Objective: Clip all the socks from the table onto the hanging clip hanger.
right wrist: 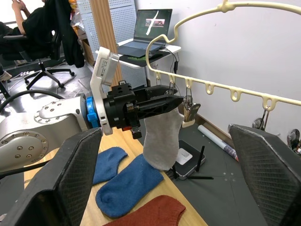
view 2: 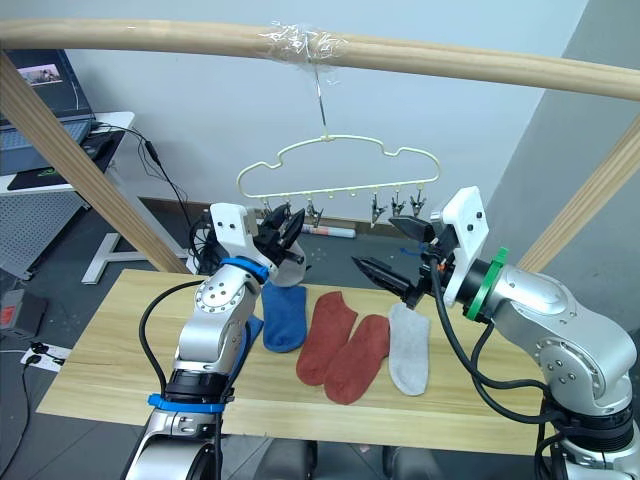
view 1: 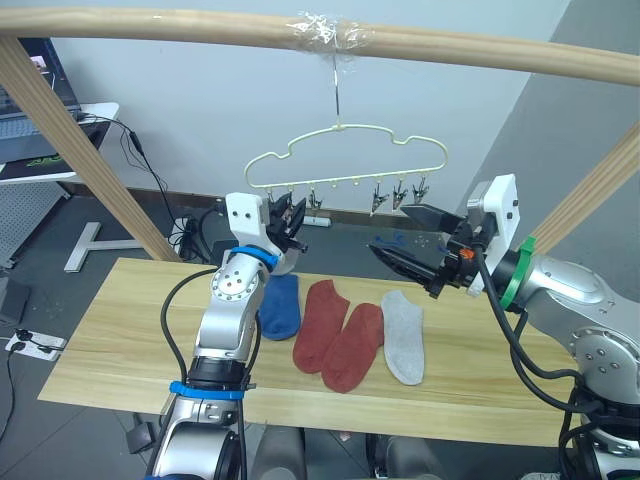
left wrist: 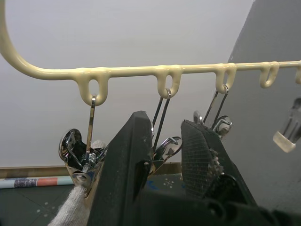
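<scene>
Socks lay in a loose row across the middle of the surface point(view 1: 120, 330): a blue sock point(view 1: 281, 306), two rust-red socks point(view 1: 320, 325) point(view 1: 355, 346) and a grey sock point(view 1: 403, 335), each with its long axis running roughly from the far edge toward the near edge. In the right wrist view a second blue sock point(right wrist: 106, 164) lay just beside the first. Another grey sock point(right wrist: 161, 137) hung with its long axis vertical, toe down, from the clip point(left wrist: 80, 153) at the left end of the hanger point(view 1: 345, 155). The hanger hung by its hook from a taped wooden pole point(view 1: 320, 35) above the surface, its long bar level and running left to right, with more clips point(view 1: 398, 194) dangling toward its right end.

The left end effector point(left wrist: 164, 155) was raised to the left clips, its fingers point(left wrist: 127, 160) slightly open around the second clip, right beside the hanging grey sock. The right end effector point(view 1: 400, 235) hovered above the surface below the hanger's right end, its fingers spread wide and empty, pointing toward the left arm.

Behind stood a slanted wooden pole point(view 1: 80, 150), a desk with a laptop point(right wrist: 150, 26), cables on the floor and a seated person point(right wrist: 33, 28).
</scene>
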`<action>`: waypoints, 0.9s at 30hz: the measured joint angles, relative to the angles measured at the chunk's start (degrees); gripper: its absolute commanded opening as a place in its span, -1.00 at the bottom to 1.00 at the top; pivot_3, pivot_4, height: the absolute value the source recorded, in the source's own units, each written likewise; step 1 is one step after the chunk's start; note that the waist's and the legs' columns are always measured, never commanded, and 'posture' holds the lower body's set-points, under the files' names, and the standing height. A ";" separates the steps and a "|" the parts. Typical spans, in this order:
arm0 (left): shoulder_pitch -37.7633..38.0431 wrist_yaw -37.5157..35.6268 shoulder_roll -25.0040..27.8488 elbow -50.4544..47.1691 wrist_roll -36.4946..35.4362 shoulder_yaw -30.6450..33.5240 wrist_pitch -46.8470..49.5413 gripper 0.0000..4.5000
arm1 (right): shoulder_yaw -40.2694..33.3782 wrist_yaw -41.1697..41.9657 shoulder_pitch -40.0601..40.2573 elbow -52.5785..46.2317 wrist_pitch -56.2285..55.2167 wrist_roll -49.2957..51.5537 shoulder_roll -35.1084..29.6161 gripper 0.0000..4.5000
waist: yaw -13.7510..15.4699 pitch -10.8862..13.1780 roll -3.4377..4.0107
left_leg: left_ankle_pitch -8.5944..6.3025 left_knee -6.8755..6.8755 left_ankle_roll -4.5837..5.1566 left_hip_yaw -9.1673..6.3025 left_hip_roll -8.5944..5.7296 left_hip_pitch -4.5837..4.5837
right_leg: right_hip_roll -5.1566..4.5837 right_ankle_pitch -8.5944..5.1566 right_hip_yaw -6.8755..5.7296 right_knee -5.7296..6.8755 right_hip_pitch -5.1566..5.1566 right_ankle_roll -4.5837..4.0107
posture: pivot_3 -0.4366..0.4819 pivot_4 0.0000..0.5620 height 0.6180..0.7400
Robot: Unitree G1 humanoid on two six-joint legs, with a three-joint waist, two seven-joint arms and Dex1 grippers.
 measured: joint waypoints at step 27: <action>0.04 1.49 -0.01 0.10 0.91 0.06 -1.13 0.16 | -0.01 0.04 0.00 0.60 -0.08 0.01 0.00 1.00 | 0.00 0.01 -0.01 | 0.00 -0.03 0.00 0.00 0.00 -0.02 | 0.00 0.00 0.00 -0.07 0.00 0.00 | 0.20 -0.29 1.00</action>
